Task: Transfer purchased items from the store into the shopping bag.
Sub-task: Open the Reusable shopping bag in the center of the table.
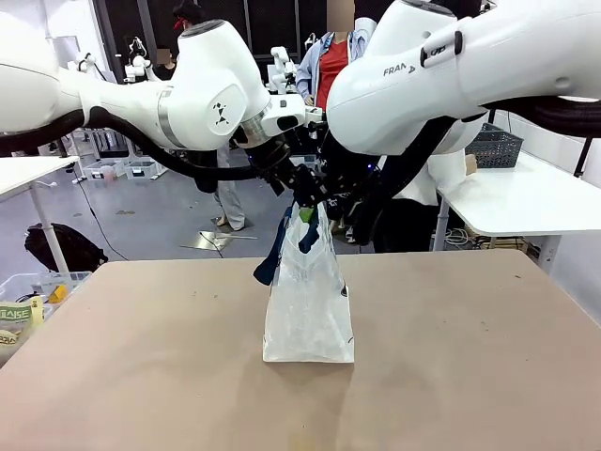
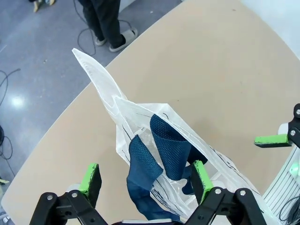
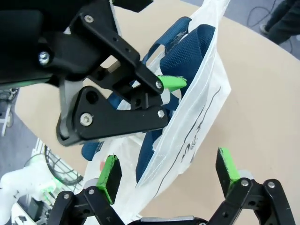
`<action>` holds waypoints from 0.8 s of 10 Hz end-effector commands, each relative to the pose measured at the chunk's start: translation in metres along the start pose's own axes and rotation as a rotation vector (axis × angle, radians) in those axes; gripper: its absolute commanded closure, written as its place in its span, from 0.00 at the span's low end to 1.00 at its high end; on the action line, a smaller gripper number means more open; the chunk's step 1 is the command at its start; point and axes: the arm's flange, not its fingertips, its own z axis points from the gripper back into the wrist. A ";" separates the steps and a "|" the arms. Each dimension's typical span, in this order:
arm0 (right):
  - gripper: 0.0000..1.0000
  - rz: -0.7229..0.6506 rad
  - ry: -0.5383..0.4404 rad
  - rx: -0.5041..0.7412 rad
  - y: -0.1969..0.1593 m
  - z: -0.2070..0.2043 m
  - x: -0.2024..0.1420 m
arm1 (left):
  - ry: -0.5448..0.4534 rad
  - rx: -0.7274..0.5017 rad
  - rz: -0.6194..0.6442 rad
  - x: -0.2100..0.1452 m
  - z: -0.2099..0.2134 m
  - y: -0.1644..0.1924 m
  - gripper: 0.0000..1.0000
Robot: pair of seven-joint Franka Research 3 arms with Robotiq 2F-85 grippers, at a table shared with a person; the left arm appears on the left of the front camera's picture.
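- Left pincer point(image 2: 145, 182): released, jaws spread wide, nothing held. It hangs straight over the mouth of the bag point(image 2: 140, 117), one green pad to each side. I cannot tell whether either pad touches the film.
- Between those pads lie the handles point(image 2: 168, 145), navy woven strap slumped into the mouth. They look like the best place to take hold, with a rough weave that is thick enough to pinch and strong enough to carry the bag.
- Right pincer point(image 3: 168, 174): also released and empty, jaws wide. It straddles the bag's upper side wall just beside the left pincer, close above the same opening.
- The film below both pincers is thin, translucent and crinkled. From that I judge it very light, soft and slippery. It will probably buckle under any push and may slide out of a flat pinch, so a grip on the rim should gather a fold rather than a single layer.
- The bag stands upright on the surface point(image 2: 211, 61) directly beneath the pincers, narrow at the top and wider at the base. What it holds I cannot tell. If it holds little, a sideways pull on one handle would likely tip or drag it, so parting the two sides evenly seems safer.
- Far beyond the right pincer, on a white side table, sits a dark lattice basket point(image 1: 494, 147), possibly the store. Its contents are too small to tell.
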 end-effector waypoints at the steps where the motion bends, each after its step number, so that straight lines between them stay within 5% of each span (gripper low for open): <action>1: 0.00 -0.008 0.005 -0.038 0.004 -0.007 0.007 | 0.015 0.002 -0.032 0.005 0.001 0.001 0.00; 6: 0.93 -0.019 0.007 -0.045 0.001 -0.015 0.010 | 0.025 0.010 -0.035 0.003 0.000 0.002 0.94; 8: 1.00 -0.023 0.008 -0.057 0.000 -0.015 0.010 | 0.042 0.022 -0.033 0.002 -0.001 0.005 1.00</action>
